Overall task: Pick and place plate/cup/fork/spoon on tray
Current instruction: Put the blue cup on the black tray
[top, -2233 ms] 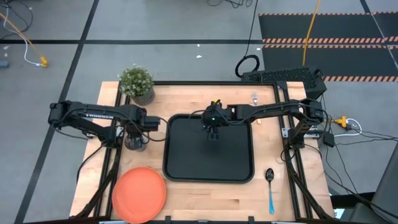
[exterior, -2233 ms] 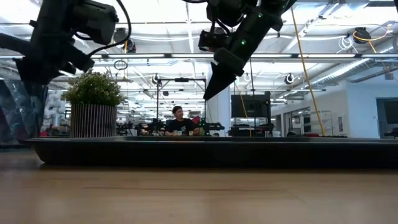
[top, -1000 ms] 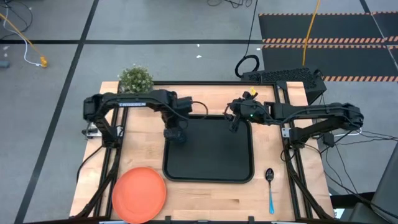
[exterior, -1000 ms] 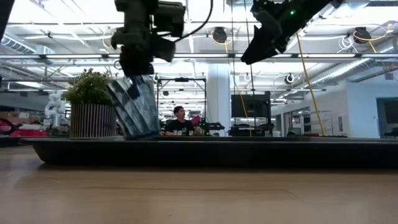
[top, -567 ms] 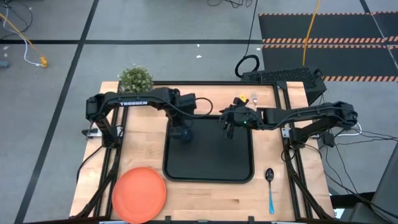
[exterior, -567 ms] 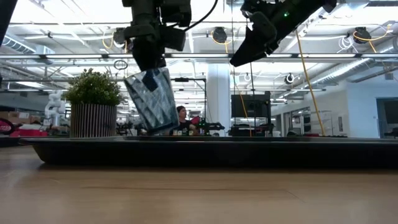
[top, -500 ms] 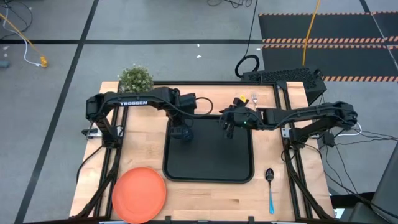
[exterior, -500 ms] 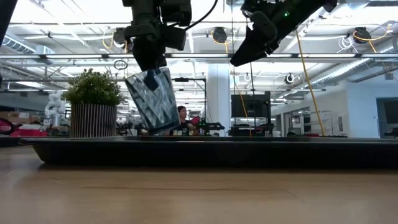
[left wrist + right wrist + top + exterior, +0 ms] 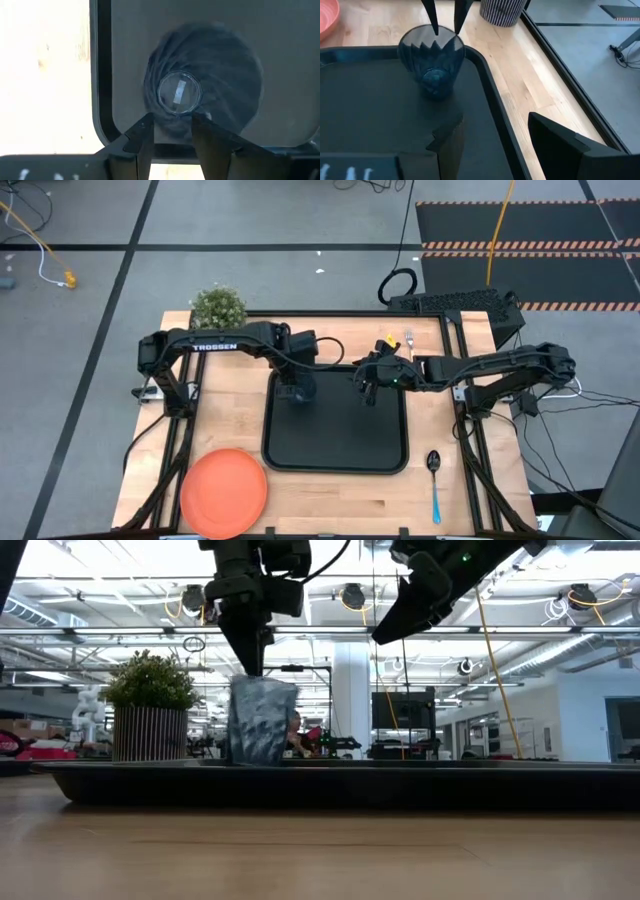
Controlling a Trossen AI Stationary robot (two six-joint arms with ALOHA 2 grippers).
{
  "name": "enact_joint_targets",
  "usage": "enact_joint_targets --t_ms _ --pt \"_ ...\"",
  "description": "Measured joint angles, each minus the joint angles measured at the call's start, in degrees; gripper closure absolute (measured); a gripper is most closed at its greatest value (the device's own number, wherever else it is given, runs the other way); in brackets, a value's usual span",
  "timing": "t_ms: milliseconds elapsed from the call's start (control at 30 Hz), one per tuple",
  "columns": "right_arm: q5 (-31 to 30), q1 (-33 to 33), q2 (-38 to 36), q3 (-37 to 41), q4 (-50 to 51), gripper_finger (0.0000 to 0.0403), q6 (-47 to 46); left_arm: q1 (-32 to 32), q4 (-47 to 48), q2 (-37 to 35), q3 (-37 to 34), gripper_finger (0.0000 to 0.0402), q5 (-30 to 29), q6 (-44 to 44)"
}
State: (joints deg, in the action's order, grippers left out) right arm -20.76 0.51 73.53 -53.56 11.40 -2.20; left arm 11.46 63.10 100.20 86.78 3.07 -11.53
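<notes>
standing upright in the tray's [image 9: 335, 450] far left corner, the cup [image 9: 262, 721] sits free just under the left gripper [image 9: 252, 668] with its fingers parted above the rim (no contact shows), while the right gripper [image 9: 367, 393] hovers spread wide over the tray's far right part.

We see a light wooden table [image 9: 340, 490] carrying the black tray [image 9: 335, 445], the orange plate [image 9: 223, 491], the spoon [image 9: 434, 485], the fork [image 9: 409, 340] (far edge) and a potted plant [image 9: 219, 307].
</notes>
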Motion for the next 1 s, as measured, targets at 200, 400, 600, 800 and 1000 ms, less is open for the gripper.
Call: enact_joint_targets --t_ms 200,400,600,800,1000 --pt "0.0 0.1 0.0 0.0 0.0 0.0195 -0.1 0.1 3.1 0.0 0.0 0.0266 -0.1 0.0" --pt "0.0 1.8 1.0 0.0 0.0 0.0195 0.6 0.1 7.2 -1.4 0.0 0.0266 -0.1 -1.4" --pt "0.0 3.1 5.4 0.0 -1.9 0.0195 4.5 -0.1 5.6 -8.9 -0.1 0.0266 -0.6 -1.5" --pt "-0.2 3.2 8.5 0.0 -3.0 0.0195 5.9 -1.3 -16.5 -24.6 -7.3 0.0266 -1.3 3.8" --pt "0.1 3.1 9.8 0.0 -12.6 0.0195 11.7 -1.9 -32.6 -40.1 -22.5 0.0266 -2.3 8.4"
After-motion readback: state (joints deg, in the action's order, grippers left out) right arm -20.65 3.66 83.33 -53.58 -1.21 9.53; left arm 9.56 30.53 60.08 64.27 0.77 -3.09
